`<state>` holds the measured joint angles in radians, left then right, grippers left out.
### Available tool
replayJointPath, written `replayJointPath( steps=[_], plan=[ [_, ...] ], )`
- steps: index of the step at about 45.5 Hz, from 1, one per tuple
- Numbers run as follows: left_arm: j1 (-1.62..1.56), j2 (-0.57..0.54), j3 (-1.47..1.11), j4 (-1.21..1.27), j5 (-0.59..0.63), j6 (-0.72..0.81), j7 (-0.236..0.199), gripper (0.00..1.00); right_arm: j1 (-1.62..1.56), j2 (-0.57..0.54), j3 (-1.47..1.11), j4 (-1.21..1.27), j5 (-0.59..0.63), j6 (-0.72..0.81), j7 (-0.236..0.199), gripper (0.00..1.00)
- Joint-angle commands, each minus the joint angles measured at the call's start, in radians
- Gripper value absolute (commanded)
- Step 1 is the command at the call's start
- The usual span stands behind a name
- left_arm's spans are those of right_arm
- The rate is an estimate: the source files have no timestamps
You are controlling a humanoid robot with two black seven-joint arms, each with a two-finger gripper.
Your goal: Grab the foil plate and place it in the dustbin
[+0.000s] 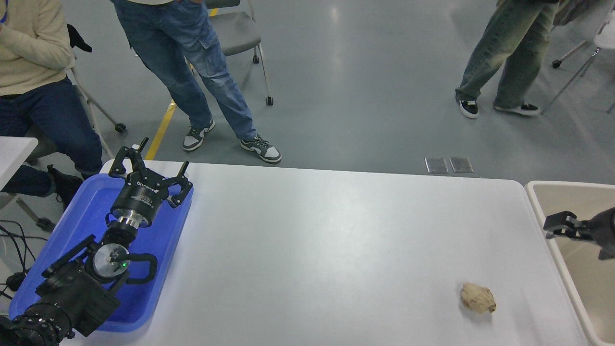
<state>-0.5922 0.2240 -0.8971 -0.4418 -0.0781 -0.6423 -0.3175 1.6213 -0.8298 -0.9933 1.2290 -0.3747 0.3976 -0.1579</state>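
Over the dustbin [567, 192] rim, right gripper [559, 226] fingers' state unclear, left gripper [146, 168] fingers spread above blue tray [72, 226]

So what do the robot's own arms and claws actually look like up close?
Both are matte black. The left arm has blocky housings, a looped black cable, a silver disc with a small green light, and a silver ring under a round wrist with white lettering. Its left gripper has thin, jointed finger links. Only the tip of the right gripper shows, equally black.
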Motion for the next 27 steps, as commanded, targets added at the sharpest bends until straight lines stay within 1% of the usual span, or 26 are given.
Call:
replayJointPath(
  steps=[1,12,18,27],
  plan=[
    [0.000,0.000,0.001,0.000,0.000,0.000,0.000,1.00,0.182,0.037,-0.045,0.121,-0.001,0.242,0.001,1.00],
    [-0.001,0.000,0.000,0.000,0.000,0.000,0.000,1.00,0.334,0.070,-0.044,0.248,0.003,0.313,0.004,1.00],
    [-0.001,0.000,0.001,0.000,0.000,0.000,0.000,1.00,0.426,0.072,-0.047,0.277,0.003,0.388,0.006,1.00],
    [-0.001,0.000,0.001,0.000,0.000,0.000,0.000,1.00,0.554,0.130,-0.087,0.277,0.016,0.388,0.006,1.00]
  ],
)
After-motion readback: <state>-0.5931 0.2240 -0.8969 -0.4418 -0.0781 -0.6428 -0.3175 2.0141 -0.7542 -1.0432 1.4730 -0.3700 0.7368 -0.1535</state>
